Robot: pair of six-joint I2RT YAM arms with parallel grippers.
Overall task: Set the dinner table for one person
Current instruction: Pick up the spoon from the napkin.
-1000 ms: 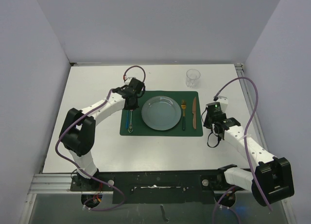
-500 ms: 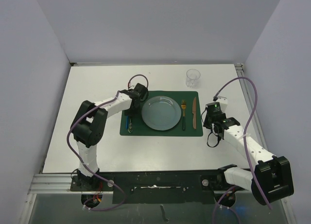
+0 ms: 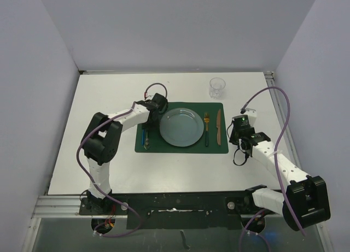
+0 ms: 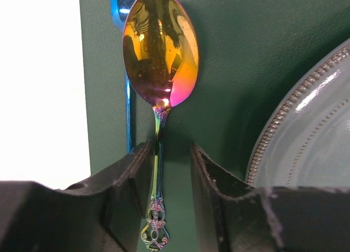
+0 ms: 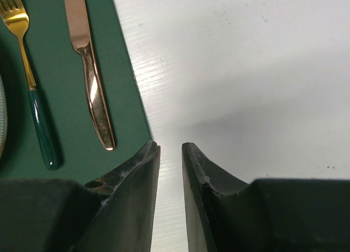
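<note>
On the dinner table [image 3: 180, 170] lies a green placemat [image 3: 180, 149] with a grey-blue plate [image 3: 181, 127] at its centre. A fork [image 3: 206, 129] and a knife [image 3: 219, 126] lie right of the plate. An iridescent gold spoon [image 4: 159, 50] rests flat on the placemat [image 4: 246, 55] left of the plate [image 4: 311, 132], beside a blue utensil [image 4: 129, 115]. My left gripper [image 4: 170, 151] is open and straddles the spoon's handle, which runs close along the left finger. My right gripper [image 5: 170, 148] hovers over the bare table [image 5: 246, 71] just off the mat's right edge, slightly open and empty.
A clear glass [image 3: 217, 87] stands on the table beyond the mat's far right corner. In the right wrist view the fork [image 5: 27, 71] and knife [image 5: 87, 71] lie on the mat to the left of the fingers. Grey walls close in three sides.
My left gripper has opened and come down over the spoon, which lies on the mat. The left arm's elbow swung inward. The right arm has not moved.
</note>
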